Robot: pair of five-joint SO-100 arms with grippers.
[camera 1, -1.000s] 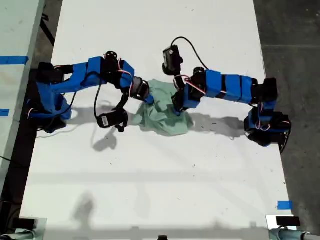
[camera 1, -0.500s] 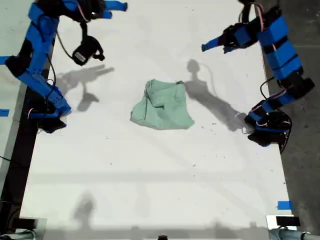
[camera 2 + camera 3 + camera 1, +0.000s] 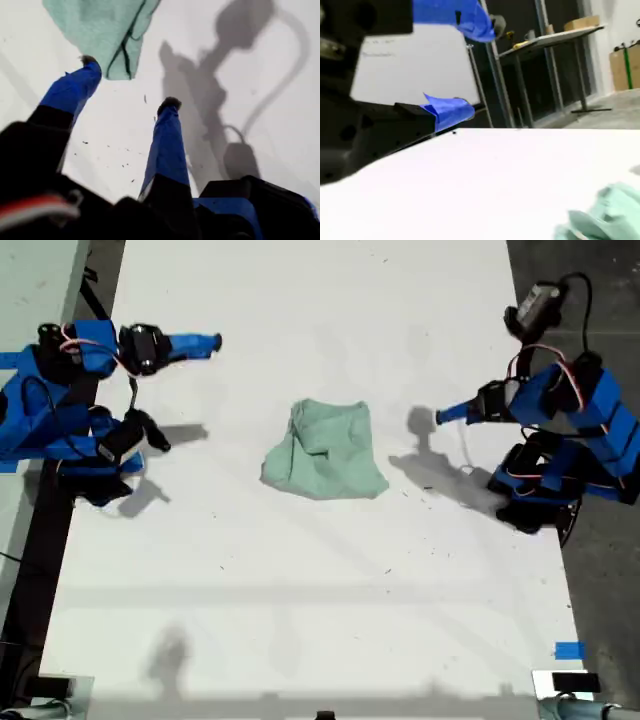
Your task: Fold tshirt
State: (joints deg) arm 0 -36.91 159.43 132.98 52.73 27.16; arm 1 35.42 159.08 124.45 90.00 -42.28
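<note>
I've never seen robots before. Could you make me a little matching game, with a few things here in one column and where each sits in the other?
1. tshirt
2. my first gripper
3. my second gripper
4. blue tape strip

A. exterior view's left, open
B. middle of the table, bunched
C. exterior view's lower right corner
D. exterior view's right, open

Pairs: 1-B, 2-D, 3-A, 4-C

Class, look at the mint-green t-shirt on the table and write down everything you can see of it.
The tshirt is plain pale mint-green soft cloth with no print. It lies in a loosely folded, rumpled bundle with creases and overlapping layers, near the middle of the white table in the exterior view. Only the table touches it: both grippers are away from it.
</note>
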